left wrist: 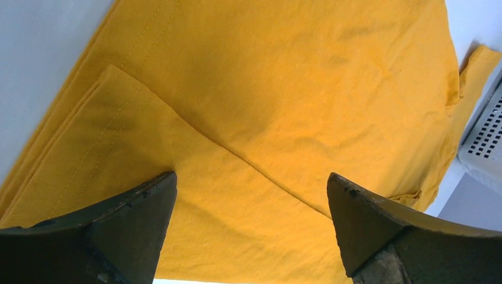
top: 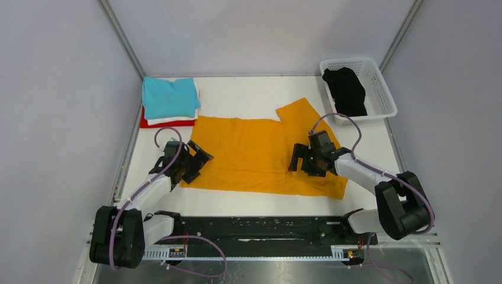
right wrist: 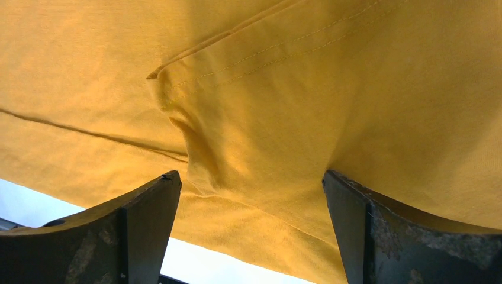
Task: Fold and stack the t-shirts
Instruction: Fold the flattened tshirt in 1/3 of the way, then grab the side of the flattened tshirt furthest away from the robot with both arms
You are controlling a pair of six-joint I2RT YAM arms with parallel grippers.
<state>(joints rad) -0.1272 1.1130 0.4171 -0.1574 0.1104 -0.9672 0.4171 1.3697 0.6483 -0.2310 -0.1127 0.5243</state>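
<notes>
Progress looks past halfway: teal tee (top: 169, 96), white tee (top: 177, 120) and red tee (top: 154, 124) lie folded in a pile beyond the left hand (top: 197, 163), while the black tee (top: 346, 92) sits bunched in the basket (top: 383, 97) beyond the right hand (top: 300, 160), not yet folded. The orange tee (top: 254, 154) lies on the tabletop (top: 237, 92) under both hands, one edge turned in, and each hand touches it with fingers apart, holding nothing.

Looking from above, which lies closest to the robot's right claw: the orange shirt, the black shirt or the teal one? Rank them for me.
1. Orange shirt, directly under the right gripper.
2. Black shirt, in the basket at the far right.
3. Teal shirt, at the far left.
</notes>
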